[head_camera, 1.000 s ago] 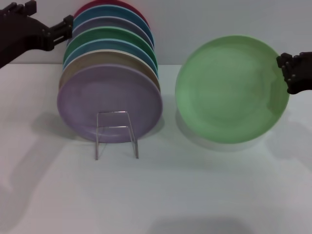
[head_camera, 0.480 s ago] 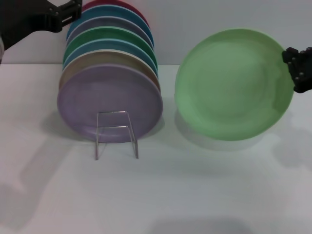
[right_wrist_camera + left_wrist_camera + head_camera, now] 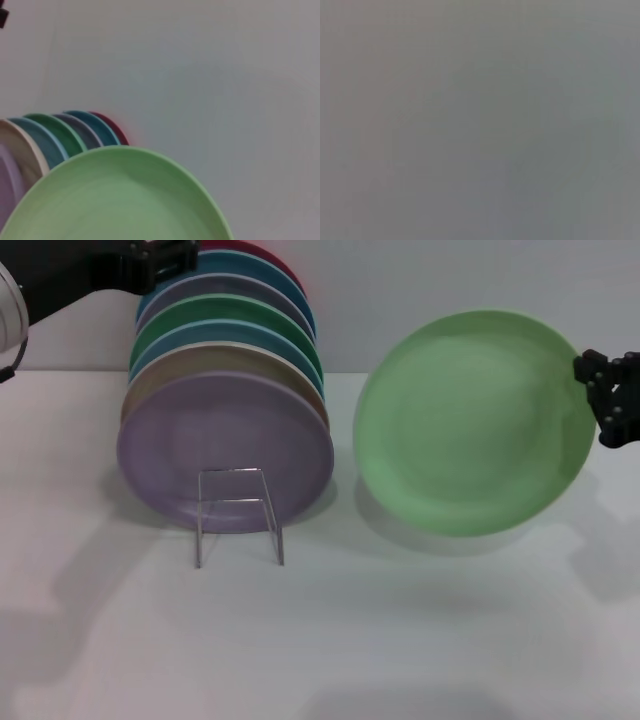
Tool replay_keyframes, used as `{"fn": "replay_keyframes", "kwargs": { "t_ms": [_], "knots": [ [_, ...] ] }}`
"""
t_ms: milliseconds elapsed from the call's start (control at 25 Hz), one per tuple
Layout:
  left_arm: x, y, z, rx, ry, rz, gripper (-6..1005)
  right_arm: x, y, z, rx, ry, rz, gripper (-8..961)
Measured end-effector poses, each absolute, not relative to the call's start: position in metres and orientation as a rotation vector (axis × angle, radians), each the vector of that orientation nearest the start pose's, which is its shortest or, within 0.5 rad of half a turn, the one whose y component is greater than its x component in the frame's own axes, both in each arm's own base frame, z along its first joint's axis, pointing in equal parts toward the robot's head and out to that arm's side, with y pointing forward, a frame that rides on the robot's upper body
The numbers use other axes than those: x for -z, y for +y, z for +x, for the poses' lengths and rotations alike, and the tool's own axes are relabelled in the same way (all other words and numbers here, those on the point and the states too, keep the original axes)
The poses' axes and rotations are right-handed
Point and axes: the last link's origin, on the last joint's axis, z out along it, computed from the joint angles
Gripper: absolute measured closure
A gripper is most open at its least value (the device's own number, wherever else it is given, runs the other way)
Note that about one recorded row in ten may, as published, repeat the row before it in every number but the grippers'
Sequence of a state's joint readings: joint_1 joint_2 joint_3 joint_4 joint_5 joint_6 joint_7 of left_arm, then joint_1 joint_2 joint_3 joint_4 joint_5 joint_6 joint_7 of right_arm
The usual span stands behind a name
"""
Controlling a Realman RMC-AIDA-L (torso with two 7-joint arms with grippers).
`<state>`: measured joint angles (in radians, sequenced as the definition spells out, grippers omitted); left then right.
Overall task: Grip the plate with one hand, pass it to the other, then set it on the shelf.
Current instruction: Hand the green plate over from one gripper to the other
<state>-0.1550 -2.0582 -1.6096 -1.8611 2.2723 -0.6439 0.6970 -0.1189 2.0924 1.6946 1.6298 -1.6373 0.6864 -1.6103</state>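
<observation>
While the mint-green plate hangs tilted above the white table, well right of the rack, I see the right gripper clamped on its right rim. Against the frame half a second ago, the plate sits slightly lower and further left. My left gripper has pushed rightward above the stacked plates in the metal wire stand; whether its fingers are parted I cannot tell. My left wrist view is blank grey.
</observation>
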Motion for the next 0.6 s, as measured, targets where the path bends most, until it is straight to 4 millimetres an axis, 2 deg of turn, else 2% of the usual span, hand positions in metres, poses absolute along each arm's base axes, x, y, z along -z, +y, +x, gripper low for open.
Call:
{"fn": "replay_keyframes", "kwargs": {
  "t_ms": [360,600],
  "knots": [
    [-0.086,0.348,-0.103,0.538,-0.35,-2.1,271,-0.072,0.287,0.244,-0.608,0.203,-2.062,941],
    [-0.079,0.342,-0.089,0.564,-0.31,-2.221,273,-0.072,0.282,0.263,-0.632,0.232,-2.052,942]
  ]
}}
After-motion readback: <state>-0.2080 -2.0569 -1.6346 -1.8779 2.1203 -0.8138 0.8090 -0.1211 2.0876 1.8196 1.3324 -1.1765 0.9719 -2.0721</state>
